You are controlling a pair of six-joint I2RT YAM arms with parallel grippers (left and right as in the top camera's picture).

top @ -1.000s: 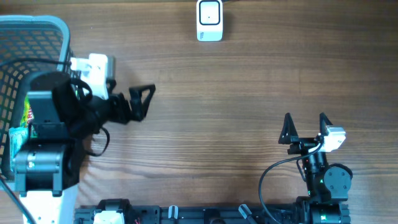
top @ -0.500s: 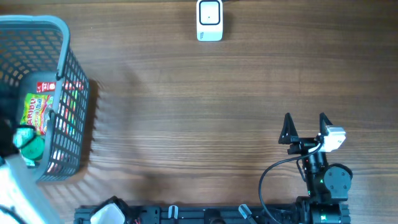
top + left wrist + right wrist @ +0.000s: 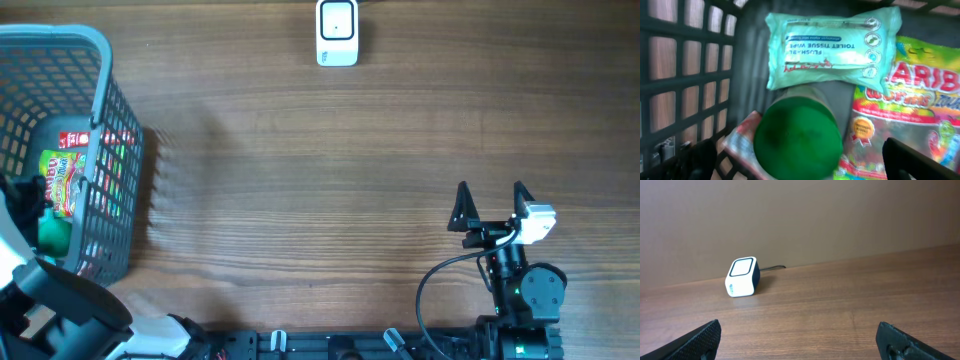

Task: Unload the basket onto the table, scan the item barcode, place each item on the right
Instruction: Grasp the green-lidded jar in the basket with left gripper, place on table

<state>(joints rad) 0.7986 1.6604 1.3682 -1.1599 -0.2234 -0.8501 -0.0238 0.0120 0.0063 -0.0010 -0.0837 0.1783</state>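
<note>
Inside the grey basket (image 3: 685, 75) lie a green-lidded round container (image 3: 797, 137), a pale green wipes pack (image 3: 832, 47) and a Haribo bag (image 3: 910, 120). No barcode shows on any item. My left gripper (image 3: 805, 162) hangs open just above the green lid, one finger on each side, holding nothing. In the overhead view the basket (image 3: 105, 60) is at the far left, with the Haribo bag (image 3: 62, 180) showing inside. The white scanner (image 3: 337, 32) stands at the table's far edge. My right gripper (image 3: 492, 205) rests open and empty at the near right, facing the scanner (image 3: 742, 276).
A red packet (image 3: 78, 140) lies against the basket's right wall. My left arm's body (image 3: 60, 300) fills the lower left corner. Bare wooden table (image 3: 320, 180) stretches between the basket, the scanner and the right arm.
My left arm has left its place over the basket's right rim and now comes in from the lower left, its gripper down inside the basket. The right arm has not moved.
</note>
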